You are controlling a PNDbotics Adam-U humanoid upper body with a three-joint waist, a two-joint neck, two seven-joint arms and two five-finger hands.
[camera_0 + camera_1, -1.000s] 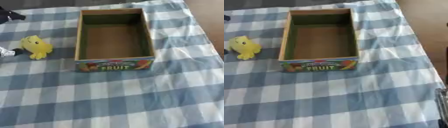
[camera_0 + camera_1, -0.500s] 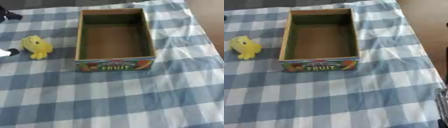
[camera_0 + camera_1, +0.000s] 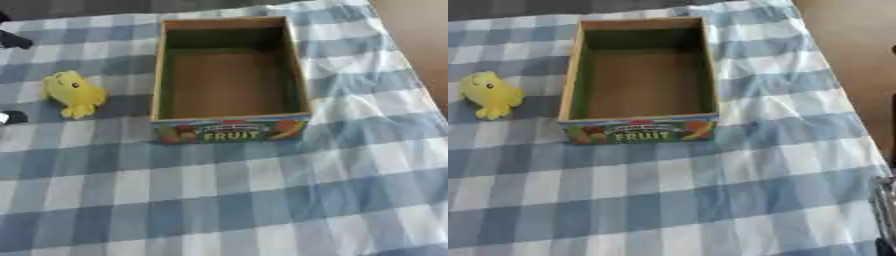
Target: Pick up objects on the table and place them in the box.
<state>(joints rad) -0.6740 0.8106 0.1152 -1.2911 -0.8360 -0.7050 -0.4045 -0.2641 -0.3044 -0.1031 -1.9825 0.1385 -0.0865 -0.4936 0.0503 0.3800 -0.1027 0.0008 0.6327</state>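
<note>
Box (image 3: 229,129) empty beside yellow toy (image 3: 73,93); left hand (image 3: 10,117) cut off at edge, fingers unreadable.

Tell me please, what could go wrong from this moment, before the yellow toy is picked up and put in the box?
1. The yellow toy lies left of the fruit box, close to its wall; a reaching hand might nudge the light box.
2. The checked tablecloth is wrinkled right of the box, so the cloth might drag and shift things.
3. My open left hand is at the left edge, partly out of view, and may be missed.
</note>
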